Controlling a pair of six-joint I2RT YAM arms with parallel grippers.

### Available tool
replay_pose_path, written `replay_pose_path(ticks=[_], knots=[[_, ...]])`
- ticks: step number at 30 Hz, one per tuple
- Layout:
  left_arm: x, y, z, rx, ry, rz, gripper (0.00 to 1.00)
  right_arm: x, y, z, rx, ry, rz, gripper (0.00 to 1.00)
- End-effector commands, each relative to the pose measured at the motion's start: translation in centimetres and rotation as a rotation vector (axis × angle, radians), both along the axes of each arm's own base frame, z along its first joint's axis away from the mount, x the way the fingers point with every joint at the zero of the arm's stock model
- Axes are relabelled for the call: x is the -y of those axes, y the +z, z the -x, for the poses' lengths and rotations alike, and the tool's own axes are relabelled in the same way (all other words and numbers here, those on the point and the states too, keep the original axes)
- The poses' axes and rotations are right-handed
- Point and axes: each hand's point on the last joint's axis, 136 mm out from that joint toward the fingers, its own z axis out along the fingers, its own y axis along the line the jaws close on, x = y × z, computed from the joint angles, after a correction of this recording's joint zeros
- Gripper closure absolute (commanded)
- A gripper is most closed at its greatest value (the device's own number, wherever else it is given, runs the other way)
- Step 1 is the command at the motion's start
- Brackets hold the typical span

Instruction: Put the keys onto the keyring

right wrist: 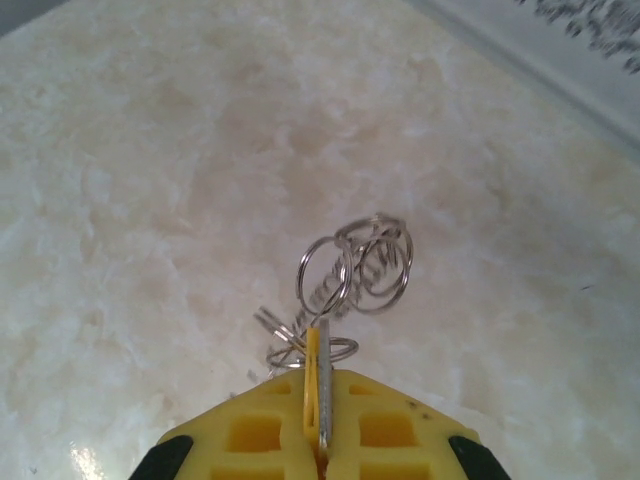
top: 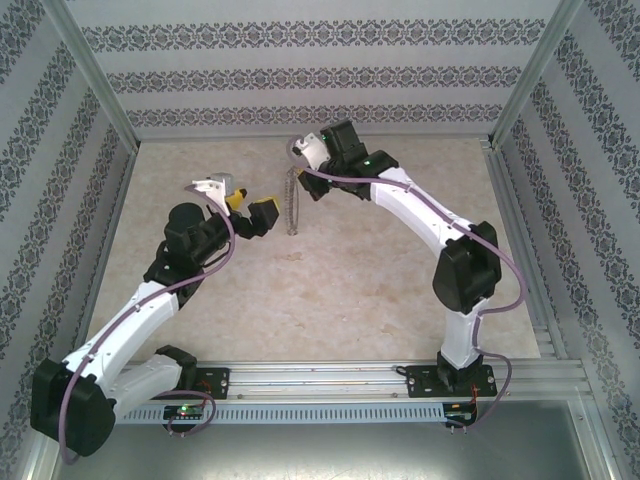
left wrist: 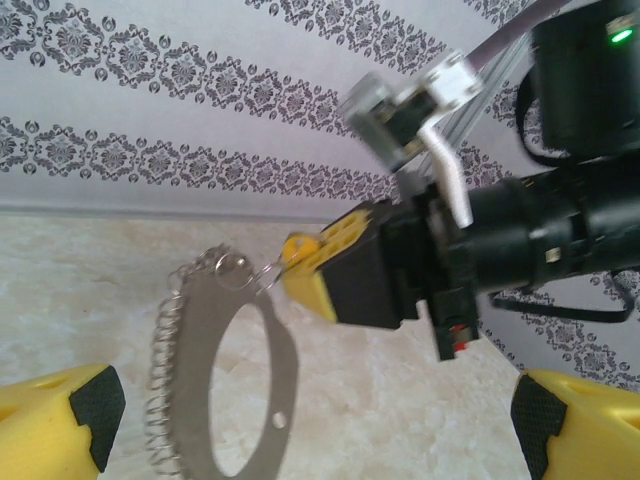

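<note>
Two claws are seen over a pale marbled surface (top: pixel 330 290). Left claw (top: pixel 252 207) is spread wide, nothing gripped. Right claw (right wrist: pixel 318 385) is pinched shut on the key (right wrist: pixel 312 350). Grey keyring (top: pixel 292 203) with coiled fringe is hung below right claw, between both claws. Small wire rings (right wrist: pixel 352 262) are seen just past the key.

Overhead view and both close wrist views share the keyring (top: pixel 291 200)

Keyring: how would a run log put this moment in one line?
right jaws: shut on key | keyring: dangling at their tip | left jaws: open, empty
</note>
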Motion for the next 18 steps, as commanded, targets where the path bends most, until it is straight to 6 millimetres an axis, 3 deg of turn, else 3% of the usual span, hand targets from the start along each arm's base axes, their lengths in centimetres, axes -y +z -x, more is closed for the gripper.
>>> replay_pose_path(ticks=[1, 9, 18], knots=[[-1.1, -0.6, 0.2, -0.016, 0.038, 0.002, 0.00, -0.1, -2.5, 0.8, -0.054, -0.005, -0.003, 1.00], [-0.7, -0.4, 0.3, -0.019, 0.017, 0.013, 0.00, 4.0, -10.1, 5.3, -0.222, -0.086, 0.084, 1.00], [-0.4, -0.8, 0.0, -0.033, 0.004, 0.013, 0.00, 6.9, -14.0, 9.2, -0.359, -0.163, 0.133, 1.00]])
